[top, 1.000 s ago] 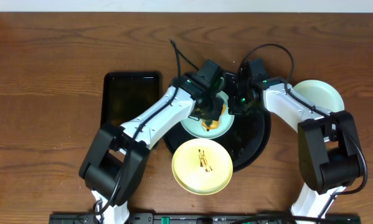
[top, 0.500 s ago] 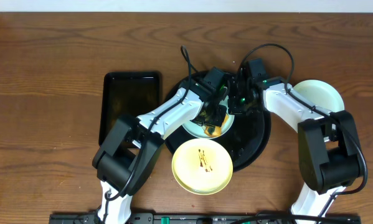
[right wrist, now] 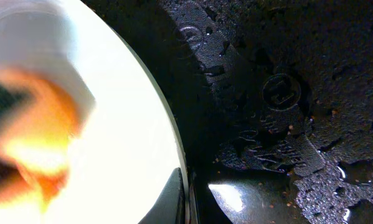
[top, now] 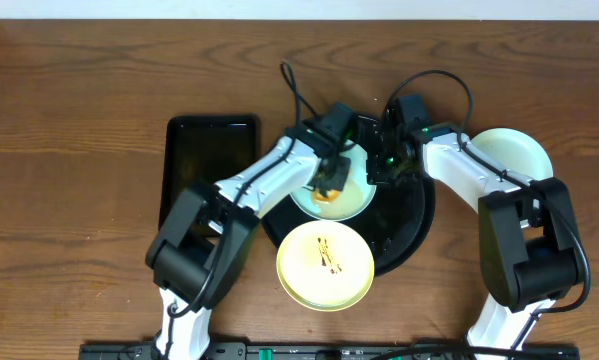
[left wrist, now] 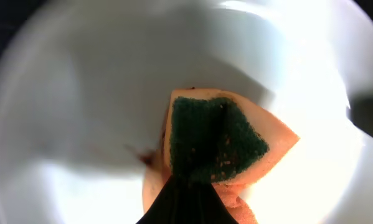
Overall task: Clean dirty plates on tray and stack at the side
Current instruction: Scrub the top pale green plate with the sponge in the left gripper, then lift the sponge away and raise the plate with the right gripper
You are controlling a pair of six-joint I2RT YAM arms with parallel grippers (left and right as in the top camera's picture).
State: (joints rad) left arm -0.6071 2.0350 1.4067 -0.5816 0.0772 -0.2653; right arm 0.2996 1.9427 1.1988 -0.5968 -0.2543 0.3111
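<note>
A pale mint-blue plate [top: 351, 200] lies on the round black tray [top: 407, 222]. My left gripper [top: 329, 183] is shut on an orange sponge with a green scouring face [left wrist: 216, 142] and presses it on this plate [left wrist: 80, 93]. A small brown smear [left wrist: 146, 155] sits beside the sponge. My right gripper [top: 377, 168] is shut on the plate's right rim [right wrist: 177, 155], one finger on each side. The yellow plate [top: 324, 265] with brown sauce streaks lies at the tray's front left. A third pale plate [top: 514, 155] rests on the wood tabletop at the right.
A smaller rectangular black tray [top: 209, 160] lies left of the round tray. The round tray's surface [right wrist: 286, 93] is wet, with crumbs on it. Both arms cross over the tray's back half.
My left gripper has slid the sponge across the mint plate, first toward the front right, then back to the left. The right gripper has held still on the rim.
</note>
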